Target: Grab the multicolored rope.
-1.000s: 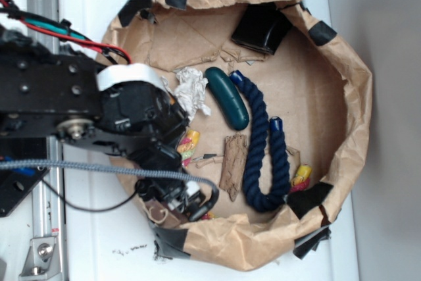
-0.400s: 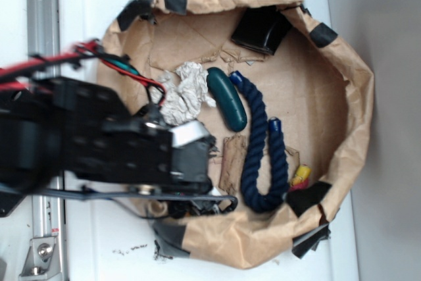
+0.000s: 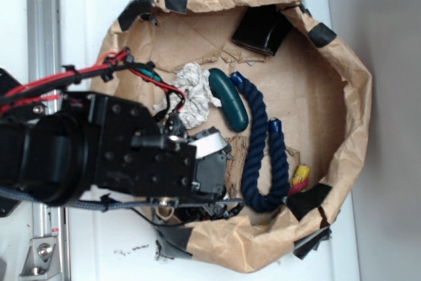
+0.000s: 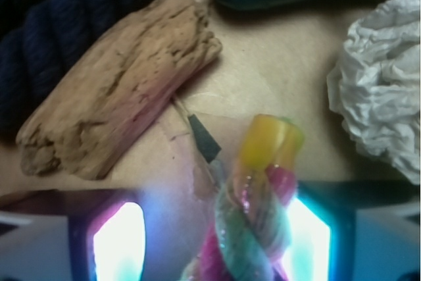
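Multicolored rope (image 4: 256, 215) btwn open gripper (image 4: 217, 241) fingers, near driftwood (image 4: 118, 90).

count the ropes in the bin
2. The navy rope lies in a U right of centre. The multicolored rope lies beside the end effector in the wrist view. The arm may hide others.

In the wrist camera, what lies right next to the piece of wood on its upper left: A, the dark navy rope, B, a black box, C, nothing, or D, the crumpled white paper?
A: in the wrist view the dark navy rope fills the upper-left corner alongside the piece of wood, while the crumpled white paper sits far right.
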Robot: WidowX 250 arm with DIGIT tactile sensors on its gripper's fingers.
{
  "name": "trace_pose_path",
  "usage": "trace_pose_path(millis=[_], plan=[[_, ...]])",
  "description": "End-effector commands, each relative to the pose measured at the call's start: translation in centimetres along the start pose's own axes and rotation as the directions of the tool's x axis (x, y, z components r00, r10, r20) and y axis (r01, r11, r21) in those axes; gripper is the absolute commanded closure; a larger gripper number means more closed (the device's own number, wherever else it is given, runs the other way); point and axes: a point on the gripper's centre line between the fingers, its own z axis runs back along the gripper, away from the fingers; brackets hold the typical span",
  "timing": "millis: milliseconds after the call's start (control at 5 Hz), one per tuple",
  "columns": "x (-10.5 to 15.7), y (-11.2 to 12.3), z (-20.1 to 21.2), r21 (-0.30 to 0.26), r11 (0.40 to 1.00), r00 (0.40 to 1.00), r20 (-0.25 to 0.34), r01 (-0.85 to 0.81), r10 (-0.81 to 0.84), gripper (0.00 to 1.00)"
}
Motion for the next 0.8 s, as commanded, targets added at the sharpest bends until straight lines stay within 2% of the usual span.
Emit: trace_pose_path(millis=[0,200,400,600], plan=[[5.2,1.1,6.7,-0.088,0.995,0.993,0.112,0.055,-0.045,1.00],[7.2,1.4,11.6,-0.121,0.976,0.966,0.211,0.180,-0.152,1.00],[6.2,1.0,14.2,-0.102,0.986,0.975,0.192,0.133,-0.111,1.00],[3.8,1.9,13.0,-0.062,0.997,0.987,0.159,0.041,-0.031,0.00]])
